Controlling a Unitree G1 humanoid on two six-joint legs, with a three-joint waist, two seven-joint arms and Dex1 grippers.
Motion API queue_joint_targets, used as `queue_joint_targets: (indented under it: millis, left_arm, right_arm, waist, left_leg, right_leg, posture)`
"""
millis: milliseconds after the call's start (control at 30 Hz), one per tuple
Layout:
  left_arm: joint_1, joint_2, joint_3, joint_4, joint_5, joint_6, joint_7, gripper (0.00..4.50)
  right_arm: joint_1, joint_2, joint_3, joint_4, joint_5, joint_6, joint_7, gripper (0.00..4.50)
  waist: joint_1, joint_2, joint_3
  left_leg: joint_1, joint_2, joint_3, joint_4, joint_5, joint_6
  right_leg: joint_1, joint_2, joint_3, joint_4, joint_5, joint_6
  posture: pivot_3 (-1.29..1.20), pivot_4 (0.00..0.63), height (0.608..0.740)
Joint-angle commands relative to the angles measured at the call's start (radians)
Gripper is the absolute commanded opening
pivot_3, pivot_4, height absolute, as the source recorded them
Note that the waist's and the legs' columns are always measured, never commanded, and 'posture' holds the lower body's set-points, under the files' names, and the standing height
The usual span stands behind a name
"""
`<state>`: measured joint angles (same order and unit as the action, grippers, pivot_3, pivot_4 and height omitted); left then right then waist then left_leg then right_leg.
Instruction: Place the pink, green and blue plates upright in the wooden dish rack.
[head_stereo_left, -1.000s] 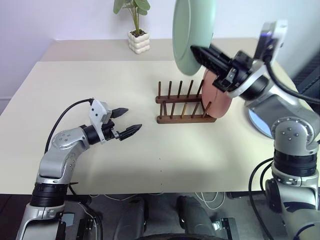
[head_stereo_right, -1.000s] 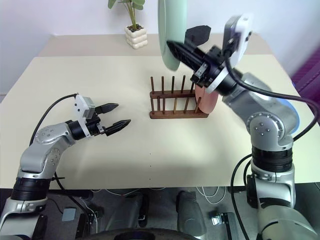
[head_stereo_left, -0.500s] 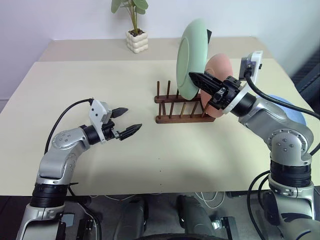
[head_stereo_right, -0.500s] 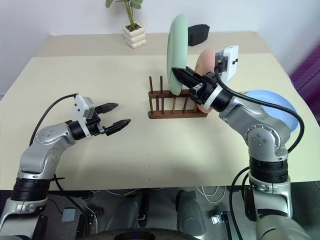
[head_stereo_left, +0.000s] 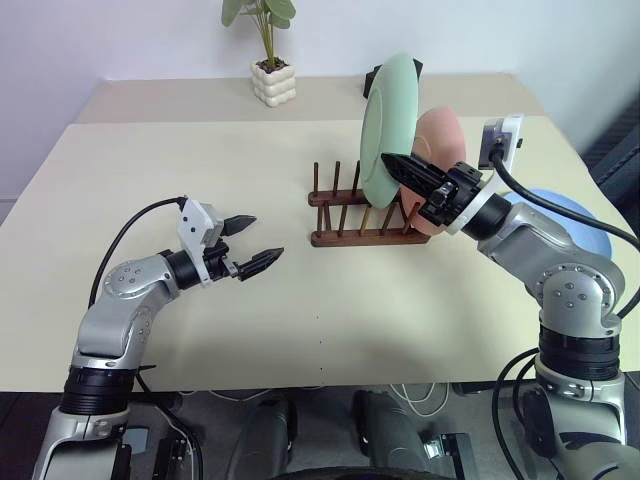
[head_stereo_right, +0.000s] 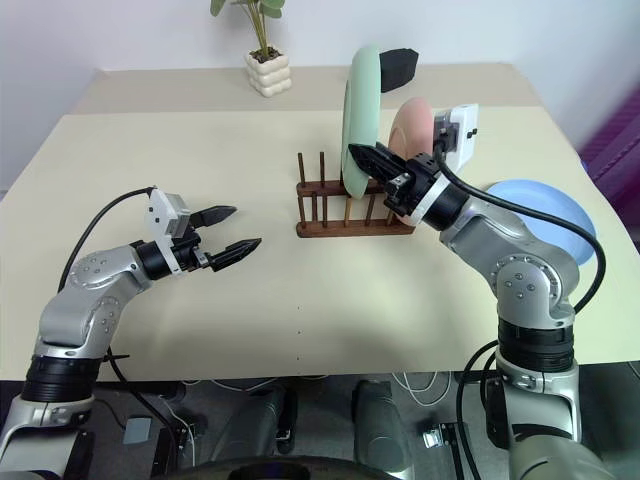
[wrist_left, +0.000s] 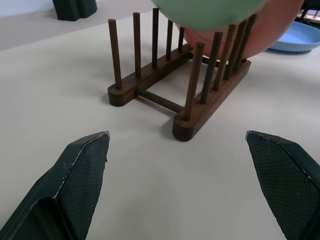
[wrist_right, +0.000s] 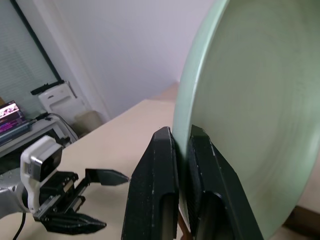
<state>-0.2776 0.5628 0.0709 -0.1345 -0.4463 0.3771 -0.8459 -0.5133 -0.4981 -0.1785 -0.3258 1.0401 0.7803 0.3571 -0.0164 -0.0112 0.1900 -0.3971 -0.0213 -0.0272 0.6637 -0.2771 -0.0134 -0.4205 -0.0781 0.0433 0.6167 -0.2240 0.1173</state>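
The table (head_stereo_left: 200, 170) is a big beige top, and most of it is bare. The rack (head_stereo_left: 345, 212) sits near the middle, a bit to the right, dark wood with two rows of pegs.

The green plate (head_stereo_left: 387, 115) is standing on edge over the rack, its lower rim still at about the height of the peg tips, one slot left of the pink plate (head_stereo_left: 442, 135). It's not resting on the base bars yet. The pink plate is already upright at the right end of the rack, right behind the green one, and the two overlap in the head views. The blue plate (head_stereo_right: 545, 205) is lying flat on the table off to the right of the rack, partly hidden by the right arm.

The right gripper (head_stereo_left: 400, 167) is clamped on the green plate's rim; in its wrist view the two black fingers (wrist_right: 152, 200) pinch the edge from both sides. The left gripper (head_stereo_left: 250, 243) hangs above the table, well to the left of the rack, jaws spread wide with nothing in them, pointing toward the rack.

There's a small potted plant (head_stereo_left: 270, 60) in a white pot at the far edge, and a black block (head_stereo_right: 398, 68) behind the plates.
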Motion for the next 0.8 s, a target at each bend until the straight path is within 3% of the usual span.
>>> queue_joint_targets:
  millis: [33, 400, 500, 667, 800]
  left_arm:
    - [-0.006, 0.009, 0.019, -0.028, -0.010, -0.011, -0.005, 4.50]
    - [-0.004, 0.009, 0.017, -0.031, -0.009, -0.011, -0.005, 4.50]
    - [-0.004, 0.008, 0.016, -0.032, -0.009, -0.011, -0.004, 4.50]
    - [-0.001, 0.007, 0.015, -0.035, -0.009, -0.010, -0.002, 4.50]
    - [-0.001, 0.005, 0.013, -0.037, -0.008, -0.010, 0.000, 4.50]
  right_arm:
    - [0.005, -0.003, -0.027, -0.015, 0.007, 0.005, 0.006, 0.08]
    - [0.033, -0.007, -0.032, -0.008, -0.014, 0.021, 0.017, 0.08]
    - [0.035, -0.009, -0.034, -0.005, -0.016, 0.021, 0.022, 1.04]
    - [0.033, -0.013, -0.035, -0.006, -0.029, 0.014, 0.031, 3.43]
    - [0.027, -0.016, -0.036, -0.009, -0.045, 0.008, 0.041, 3.43]
  waist:
    - [0.000, 0.000, 0.000]
    - [-0.001, 0.000, 0.000]
    - [0.000, 0.000, 0.000]
    - [0.001, 0.000, 0.000]
    - [0.001, 0.000, 0.000]
  left_leg:
    - [0.000, 0.000, 0.000, 0.000, 0.000, 0.000]
    - [0.000, 0.000, 0.000, 0.000, 0.000, 0.000]
    - [0.000, 0.000, 0.000, 0.000, 0.000, 0.000]
    - [0.000, 0.000, 0.000, 0.000, 0.000, 0.000]
    - [0.000, 0.000, 0.000, 0.000, 0.000, 0.000]
  right_leg:
    - [0.000, 0.000, 0.000, 0.000, 0.000, 0.000]
    - [0.000, 0.000, 0.000, 0.000, 0.000, 0.000]
    - [0.000, 0.000, 0.000, 0.000, 0.000, 0.000]
    - [0.000, 0.000, 0.000, 0.000, 0.000, 0.000]
    - [0.000, 0.000, 0.000, 0.000, 0.000, 0.000]
  posture:
    - [0.00, 0.150, 0.740]
    - [0.00, 0.150, 0.740]
    - [0.00, 0.150, 0.740]
    - [0.00, 0.150, 0.740]
    - [0.00, 0.150, 0.740]
